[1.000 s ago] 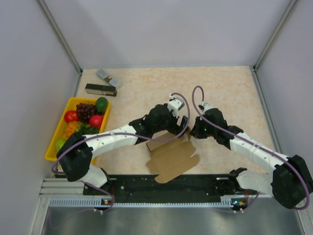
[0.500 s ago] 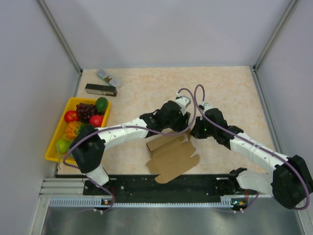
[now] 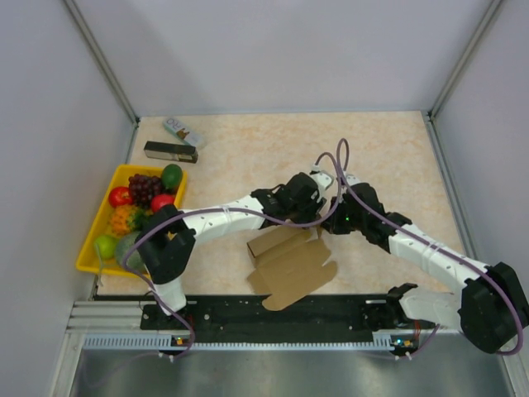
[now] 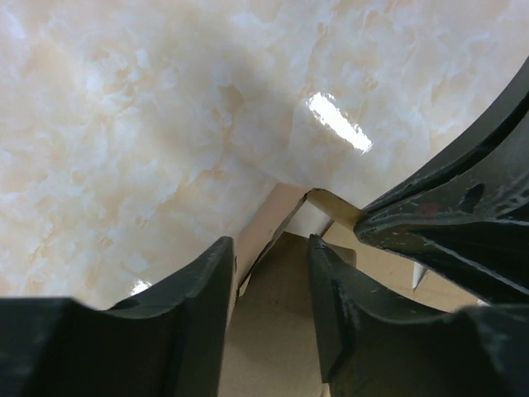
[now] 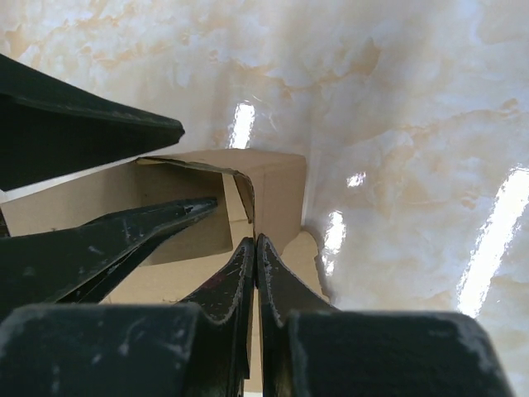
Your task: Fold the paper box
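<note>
Top view, paper box [image 3: 289,260]: brown cardboard, partly raised, on the counter [image 3: 397,157] just ahead of the arm bases; a flat scalloped flap lies toward the near edge.
Top view, left hand [image 3: 317,220]: reaches in from the left to the box's far right corner.
Top view, right hand [image 3: 326,225]: comes from the right to the same corner, close against the left hand.
Top view, surroundings: a yellow tray [image 3: 92,248] of fruit at the left edge; a black box [image 3: 170,151] and a white packet [image 3: 183,131] at the far left, well apart from the cardboard.
Left wrist view, left hand [image 4: 270,244]: fingers half parted, astride an upright wall of the paper box [image 4: 277,331]; one finger lies against the wall and a gap shows beside the other, so the wall is not clamped.
Left wrist view, right hand [image 4: 365,223]: its dark tip touches the corner of the cardboard.
Right wrist view, right hand [image 5: 254,241]: fingers pressed fully together, tip at the inner corner of the paper box [image 5: 277,190].
Right wrist view, left hand [image 5: 198,165]: one finger outside the wall, one inside.
</note>
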### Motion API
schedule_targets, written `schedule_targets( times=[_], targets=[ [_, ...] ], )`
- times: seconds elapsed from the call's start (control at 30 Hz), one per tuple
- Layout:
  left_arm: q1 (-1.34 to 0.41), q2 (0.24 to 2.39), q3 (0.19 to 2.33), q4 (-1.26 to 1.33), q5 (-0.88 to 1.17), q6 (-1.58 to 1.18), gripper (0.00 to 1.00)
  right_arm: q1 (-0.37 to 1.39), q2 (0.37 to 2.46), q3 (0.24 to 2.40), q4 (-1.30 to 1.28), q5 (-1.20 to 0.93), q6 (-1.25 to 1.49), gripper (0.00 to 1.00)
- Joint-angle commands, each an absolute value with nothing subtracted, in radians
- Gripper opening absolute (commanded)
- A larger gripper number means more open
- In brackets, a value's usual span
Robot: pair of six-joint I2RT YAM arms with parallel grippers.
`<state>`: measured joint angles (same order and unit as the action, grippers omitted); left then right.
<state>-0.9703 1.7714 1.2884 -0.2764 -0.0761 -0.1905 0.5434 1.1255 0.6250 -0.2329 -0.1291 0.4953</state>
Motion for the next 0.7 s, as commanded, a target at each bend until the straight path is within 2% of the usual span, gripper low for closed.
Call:
schedule_targets(
  times=[0.0,0.13,0.3,0.33,0.37,0.47,0.5,0.67],
  targets=[
    [-0.988,1.801,1.348,-0.377,-0.081,-0.109,0.44,0.560,1.095,0.676,-0.210,-0.143,0.483,0.00],
    [-1.006,1.835,1.377,-0.434,-0.117,-0.054,0.36,0.561,1.098,0.675,-0.209,-0.143,0.485,0.00],
    [-1.009,1.830,1.371,-0.434,-0.138,-0.043,0.34,0.560,1.103,0.670,-0.206,-0.144,0.488,0.00],
    [-1.009,1.807,1.362,-0.401,-0.141,-0.049,0.37,0.560,1.104,0.669,-0.203,-0.146,0.488,0.00],
    [-1.009,1.793,1.338,-0.379,-0.146,-0.075,0.48,0.560,1.104,0.667,-0.202,-0.149,0.489,0.00],
    [-1.006,1.723,1.273,-0.283,-0.144,-0.118,0.56,0.561,1.098,0.663,-0.196,-0.160,0.497,0.00],
    [-1.003,1.711,1.263,-0.269,-0.144,-0.130,0.63,0.560,1.097,0.660,-0.196,-0.164,0.499,0.00],
    [-0.962,1.582,1.154,-0.169,-0.111,-0.218,0.86,0.561,1.071,0.640,-0.193,-0.158,0.502,0.00]
  ],
)
